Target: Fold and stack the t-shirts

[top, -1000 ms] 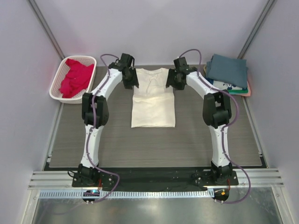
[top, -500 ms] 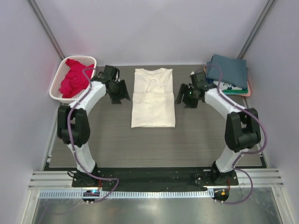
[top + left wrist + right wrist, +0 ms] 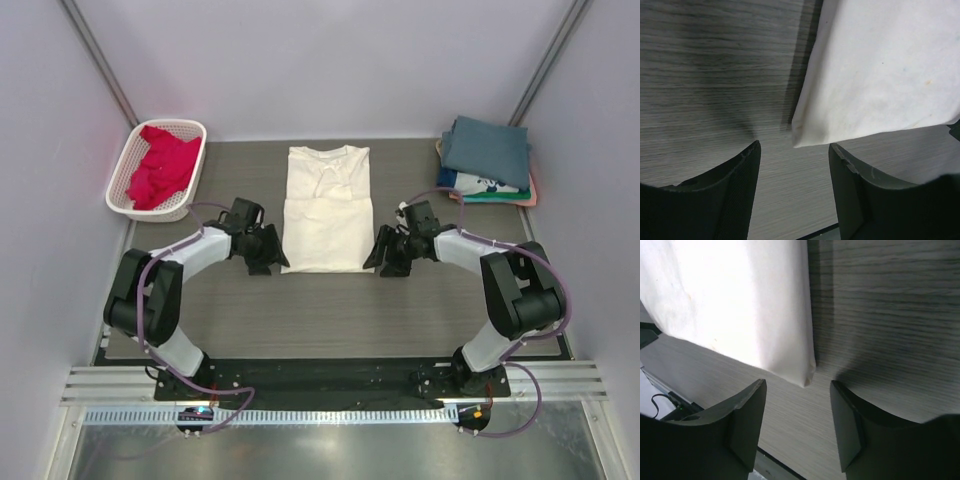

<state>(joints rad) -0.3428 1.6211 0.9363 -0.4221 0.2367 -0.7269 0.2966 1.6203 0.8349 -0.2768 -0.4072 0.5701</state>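
1. The left gripper [image 3: 794,150] has its fingers spread fairly wide with nothing in them, just bare table [image 3: 715,60] in the gap. The near-left corner of the cream t-shirt [image 3: 880,65] sits right ahead of the tips, lined up with the gap.
2. That shirt lies flat between the two sets of fingers, sides folded in, with the collar at the end away from them.
3. The right gripper [image 3: 797,387] is the same deal: open wide, empty, near-right corner just past its tips.
4. My guess is the hem fold comes next. Get low, catch every layer at each corner, pinch both together, and carry them level toward the collar so the edge stays square.
5. On containers, the white basket [image 3: 150,213] is well off to the outside of the left fingers. It holds a crumpled crimson-pink shirt [image 3: 160,165] and nothing else that I can see.
6. The folded stack [image 3: 487,160], slate-blue on top, is well beyond the right fingers, lying loose on the table.
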